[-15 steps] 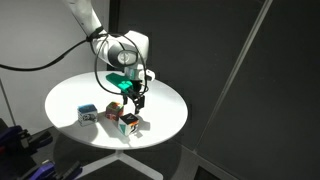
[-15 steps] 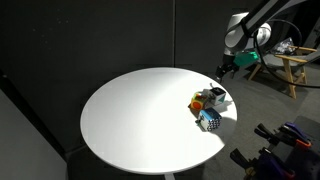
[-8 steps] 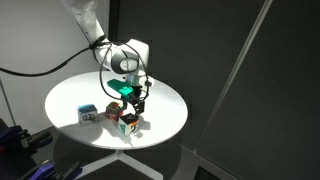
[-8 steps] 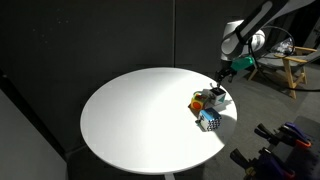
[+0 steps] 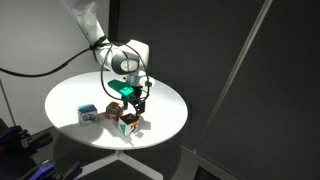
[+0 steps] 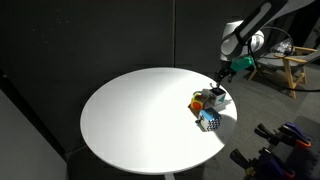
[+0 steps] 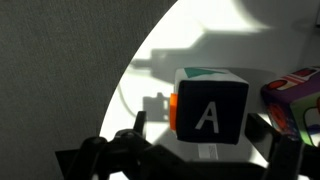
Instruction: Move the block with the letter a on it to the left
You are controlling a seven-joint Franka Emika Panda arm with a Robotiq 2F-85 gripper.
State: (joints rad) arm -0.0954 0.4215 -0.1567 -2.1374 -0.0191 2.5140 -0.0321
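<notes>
**Block with the letter a (image 7: pixel 210 108): line-up before the grasp**

Block sits on the round white table (image 5: pixel 165 105), near its edge, with the white A facing the wrist camera. 1 multicoloured cube (image 7: pixel 297 95) lies just beside it, at the right of that view. Gripper (image 5: pixel 136 102) hovers over the cluster, jaws spread wide, holding nothing. Judgement: descend with the 2 fingers straddling the dark sides and keep the finger on the neighbour's side clear of that cube. Close only once centred, then lift slightly before carrying left.

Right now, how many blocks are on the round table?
3: a pale blue-and-white block, the dark letter-A block beside it, then a red-and-yellow block, clustered near the table edge. None looks hidden.
</notes>
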